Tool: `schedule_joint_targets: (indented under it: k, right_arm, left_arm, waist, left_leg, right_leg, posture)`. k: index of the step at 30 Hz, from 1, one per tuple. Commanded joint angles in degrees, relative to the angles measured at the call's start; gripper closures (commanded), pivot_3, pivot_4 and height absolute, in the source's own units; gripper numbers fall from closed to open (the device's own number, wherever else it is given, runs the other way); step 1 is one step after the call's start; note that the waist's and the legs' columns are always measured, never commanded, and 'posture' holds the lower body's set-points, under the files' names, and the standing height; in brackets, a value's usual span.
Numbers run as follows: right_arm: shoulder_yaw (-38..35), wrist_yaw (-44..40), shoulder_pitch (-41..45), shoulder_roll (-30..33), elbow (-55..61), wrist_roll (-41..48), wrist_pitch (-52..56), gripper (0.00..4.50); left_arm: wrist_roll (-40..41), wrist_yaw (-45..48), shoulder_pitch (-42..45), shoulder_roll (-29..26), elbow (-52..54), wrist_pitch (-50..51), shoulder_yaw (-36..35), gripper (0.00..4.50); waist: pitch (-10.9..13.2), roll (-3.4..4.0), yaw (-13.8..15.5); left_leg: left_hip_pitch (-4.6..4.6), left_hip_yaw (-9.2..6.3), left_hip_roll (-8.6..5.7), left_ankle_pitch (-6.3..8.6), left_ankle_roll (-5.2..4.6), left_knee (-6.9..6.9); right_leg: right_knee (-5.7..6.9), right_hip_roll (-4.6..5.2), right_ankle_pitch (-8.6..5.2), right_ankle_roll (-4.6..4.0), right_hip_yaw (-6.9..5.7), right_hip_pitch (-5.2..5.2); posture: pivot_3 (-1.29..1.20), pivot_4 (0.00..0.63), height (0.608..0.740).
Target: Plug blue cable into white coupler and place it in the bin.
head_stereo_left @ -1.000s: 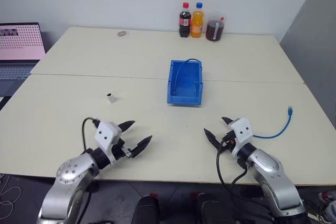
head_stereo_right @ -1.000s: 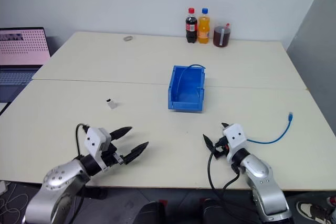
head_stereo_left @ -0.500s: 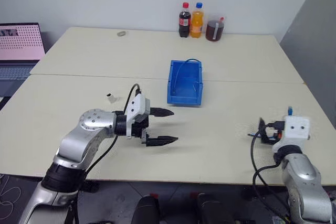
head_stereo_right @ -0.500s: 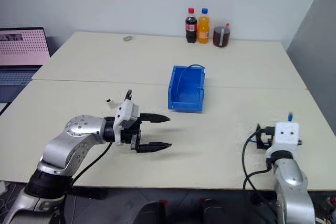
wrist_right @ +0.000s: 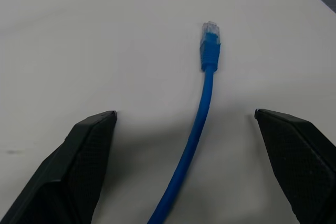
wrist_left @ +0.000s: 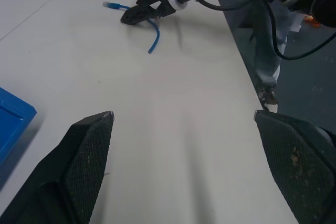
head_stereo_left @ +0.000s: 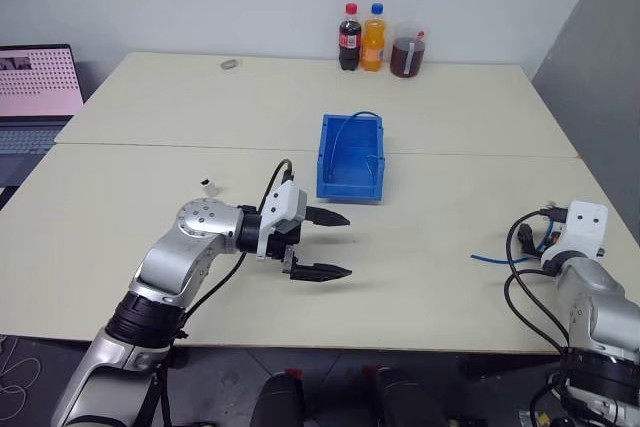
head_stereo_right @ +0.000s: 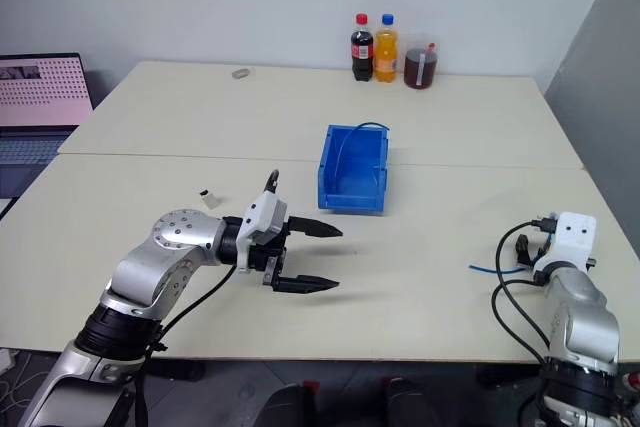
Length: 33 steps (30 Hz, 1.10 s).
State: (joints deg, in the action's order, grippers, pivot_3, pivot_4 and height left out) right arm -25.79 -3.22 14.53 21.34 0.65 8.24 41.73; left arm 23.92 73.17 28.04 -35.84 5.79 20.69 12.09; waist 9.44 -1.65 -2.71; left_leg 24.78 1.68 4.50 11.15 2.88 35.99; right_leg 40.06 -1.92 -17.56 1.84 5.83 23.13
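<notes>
Straddling the cable (wrist_right: 195, 129) just behind its plug (wrist_right: 210, 40), the open right gripper (wrist_right: 186, 124) should lower, centre, then close; left gripper (head_stereo_left: 325, 244) open, empty.

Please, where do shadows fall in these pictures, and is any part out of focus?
Left eye view: soft shadow on the table under the left pincer. Right wrist view: the blue cable is sharp, with a faint shadow beside it; the fingers are blurred. Left wrist view: near fingers soft, the distant right pincer clearer.
</notes>
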Motion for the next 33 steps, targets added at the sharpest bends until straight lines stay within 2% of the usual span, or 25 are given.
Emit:
schedule_joint_targets:
  k: [1,9,15,23,27,33]
  right_arm:
    - [-2.28,-0.16,2.31,1.94,-4.32,1.26,-1.52,1.01]
    - [-2.10,-0.17,3.71,3.28,-8.39,2.21,-3.54,3.09]
    - [-2.63,0.09,4.73,3.12,-9.64,3.41,-3.83,4.39]
    - [-2.33,-2.70,7.71,6.85,-8.93,6.10,-1.83,4.45]
    - [3.78,-17.01,7.18,14.99,-1.27,10.18,2.43,4.45]
    - [15.01,-37.89,5.66,25.34,14.09,15.71,0.36,4.45]
  left_arm:
    - [-0.69,-0.29,0.58,0.37,0.35,-1.79,-0.57,0.00]
    - [-1.12,-0.29,0.44,0.33,0.01,-2.43,-1.06,0.00]
    - [-1.26,-0.57,0.46,0.24,-0.08,-2.59,-1.44,0.00]
    - [-1.87,-2.74,0.26,0.29,0.53,-3.23,-2.03,0.00]
    - [-1.63,-4.47,-2.68,-1.35,1.44,-2.50,-4.00,0.00]
    - [-1.65,-6.87,-10.60,-5.21,1.02,-2.34,-9.16,0.00]
  waist:
    - [0.00,0.00,-0.13]
    - [-0.01,0.01,-0.04]
    - [-0.01,0.01,0.01]
    - [0.03,0.08,-0.08]
    - [0.10,0.25,-0.17]
    - [0.09,0.38,-0.93]
  left_leg:
    - [0.00,0.01,0.00,0.00,0.00,0.01]
    - [0.00,0.00,-0.01,0.00,0.00,0.05]
    - [0.00,0.00,-0.01,0.00,0.00,0.05]
    - [0.00,0.02,-0.01,0.00,0.00,0.05]
    - [0.00,0.04,-0.02,0.00,0.00,0.03]
    - [-0.03,-0.05,0.08,0.01,-0.03,-0.04]
  right_leg:
    - [0.00,0.00,0.01,0.01,0.01,0.00]
    - [0.00,0.02,0.01,0.04,0.00,-0.05]
    - [0.00,0.02,0.02,0.04,0.00,-0.05]
    - [0.00,0.02,0.03,0.07,0.04,-0.03]
    - [-0.01,0.02,0.03,0.06,0.06,-0.02]
    - [-0.02,-0.10,-0.04,-0.03,0.03,0.02]
  posture:
    - [0.00,0.150,0.740]
    - [0.00,0.150,0.740]
    - [0.00,0.150,0.740]
    - [0.00,0.150,0.740]
    - [0.00,0.150,0.740]
    - [0.00,0.150,0.740]
